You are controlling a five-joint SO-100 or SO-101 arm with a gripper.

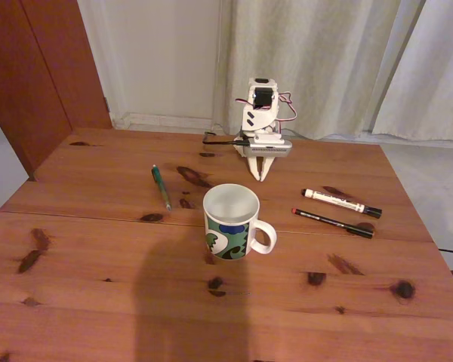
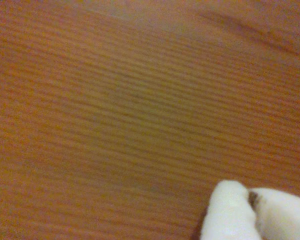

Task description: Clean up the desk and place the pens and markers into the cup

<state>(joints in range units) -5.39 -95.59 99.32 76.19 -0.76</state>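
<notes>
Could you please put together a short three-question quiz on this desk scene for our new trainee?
1. True or false: the green pen lies inside the cup.
2. In the fixed view, which side of the cup are the white marker and the black pen on? A) left B) right C) behind it
3. Fill in: the gripper points down at the desk with its fingers ____.

Key
1. False: it lies on the desk, left of the cup.
2. B
3. shut, holding nothing; the tips meet in the wrist view.
</notes>
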